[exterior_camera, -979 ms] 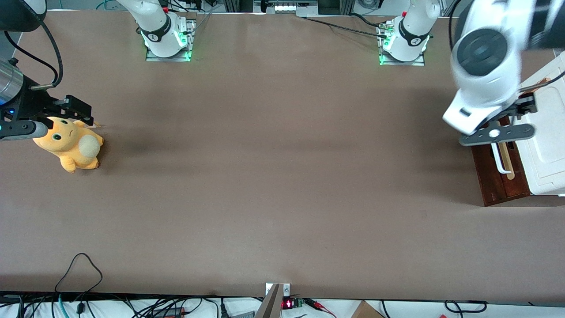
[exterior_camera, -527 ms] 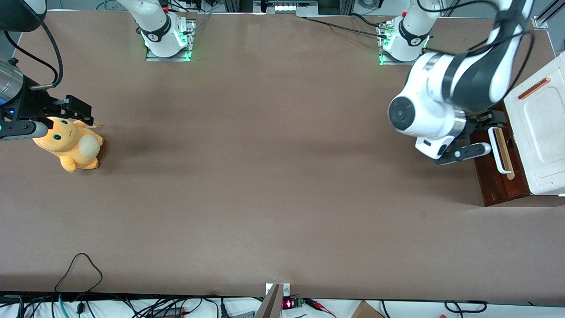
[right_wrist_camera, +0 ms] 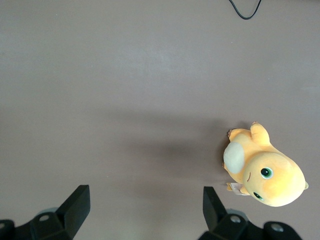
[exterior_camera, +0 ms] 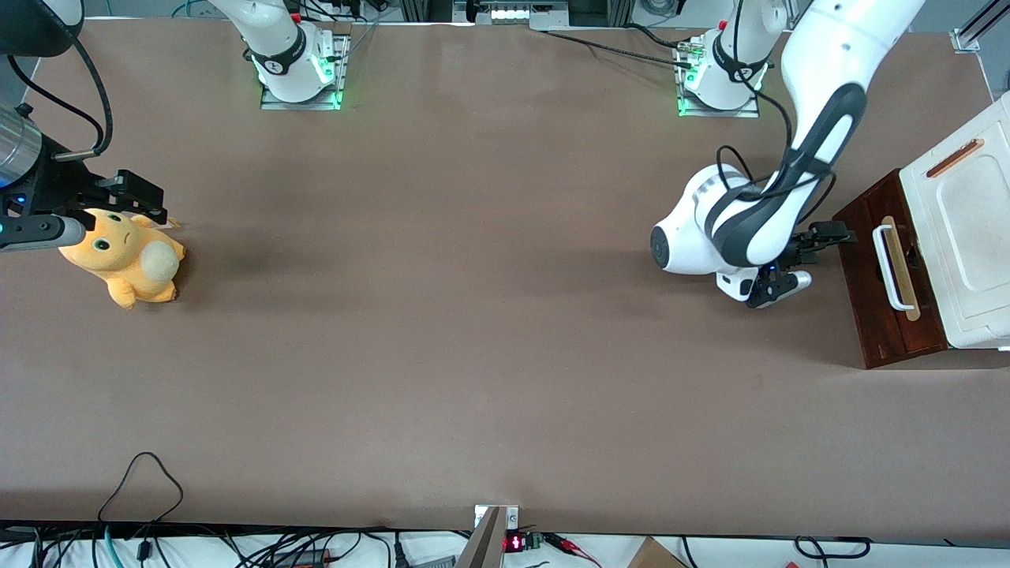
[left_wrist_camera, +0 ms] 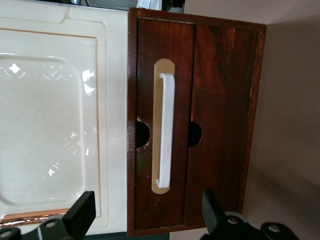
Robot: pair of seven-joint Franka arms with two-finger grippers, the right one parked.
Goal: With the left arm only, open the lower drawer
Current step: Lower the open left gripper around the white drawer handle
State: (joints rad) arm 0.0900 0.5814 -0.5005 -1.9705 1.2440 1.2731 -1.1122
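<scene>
The lower drawer (left_wrist_camera: 145, 90) has a dark reddish-brown front with a notch and no handle. It is shut, flush with the upper drawer, which has a white bar handle on a pale strip. In the front view the drawer (exterior_camera: 915, 315) faces the parked arm's end of the table. The left arm (exterior_camera: 797, 150) reaches down in front of the cabinet. Its gripper (exterior_camera: 828, 243) (left_wrist_camera: 147, 207) is open with nothing between the fingers (left_wrist_camera: 82, 212). It faces the drawer front a short way off and touches nothing.
The cabinet's white moulded top (exterior_camera: 963, 229) (left_wrist_camera: 50, 110) stands at the working arm's end of the table. An orange plush toy (exterior_camera: 122, 256) lies at the parked arm's end. Arm bases (exterior_camera: 722, 75) stand at the edge farthest from the camera, and cables (exterior_camera: 142, 481) lie at the nearest edge.
The left arm has swung from over the cabinet out toward the table's middle and lowered. Its gripper now faces the drawer front instead of hanging above the handle. The drawer has not moved.
</scene>
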